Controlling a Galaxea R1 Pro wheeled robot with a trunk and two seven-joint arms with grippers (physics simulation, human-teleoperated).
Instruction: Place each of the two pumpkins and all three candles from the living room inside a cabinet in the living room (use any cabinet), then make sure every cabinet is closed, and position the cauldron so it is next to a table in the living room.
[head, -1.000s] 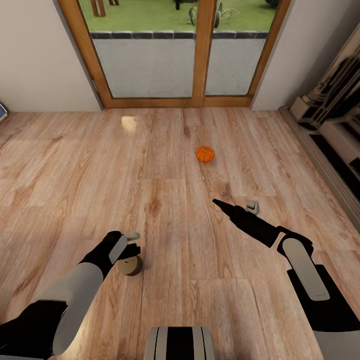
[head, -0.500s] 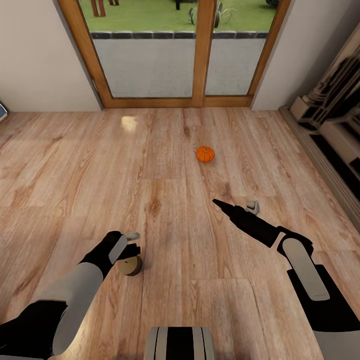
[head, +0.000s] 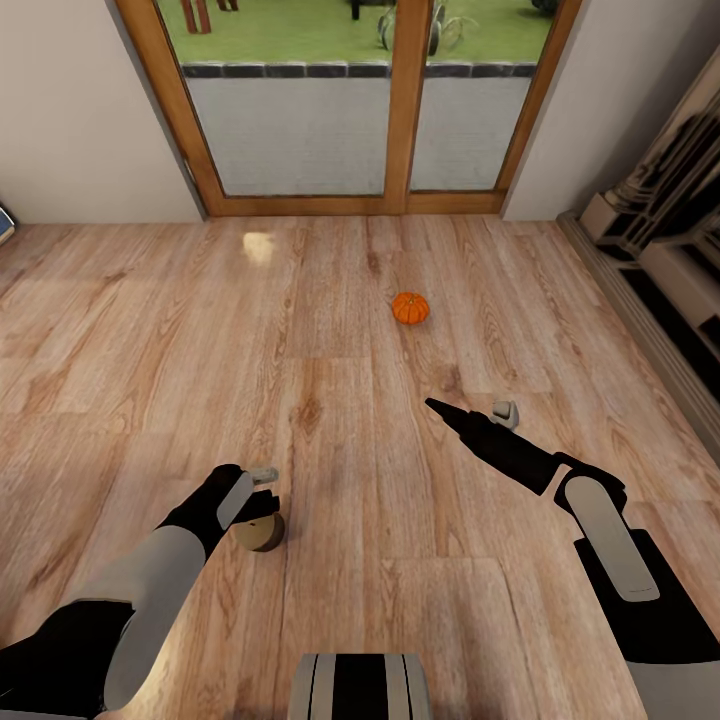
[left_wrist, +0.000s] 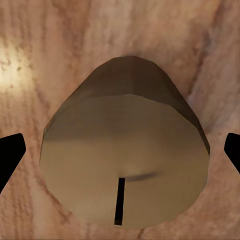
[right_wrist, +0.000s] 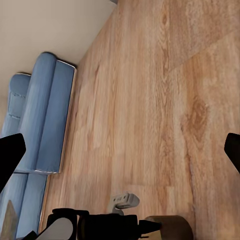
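The left gripper (head: 268, 497) hangs directly above a candle (head: 262, 532) that stands upright on the floor (head: 150, 350). In the left wrist view the fingers (left_wrist: 10, 155) show as dark tips at either side of the candle (left_wrist: 125, 150), spread apart, with floor visible between each tip and the candle's wall. They are not touching it. The candle sits centred between the two fingers, wick (left_wrist: 119, 201) facing the camera. This alignment suggests a top-down grasp in preparation: the fingers are wide enough to straddle the body, and a straight descent would bring them down either side of it.

The right gripper (head: 470, 410) is held out low over the floor, forward of the candle and well apart from it. Its fingers are apart: the right wrist view shows one dark tip (right_wrist: 10, 152) at each edge, with floor and part of a sofa in view between them, and the left gripper and candle at the bottom. The arm appears parked, keeping clear of the left arm's work.

A pumpkin (head: 410, 308) rests on the floor beyond the right gripper, farther from the candle, toward the glass doors (head: 400, 100). It is untouched and in open space, so it is likely a later pickup.

In the right wrist view a blue sofa (right_wrist: 40, 130) lies along the wall, far from the candle. No cabinet can be identified with certainty; the candle and pumpkin are both not yet stowed.
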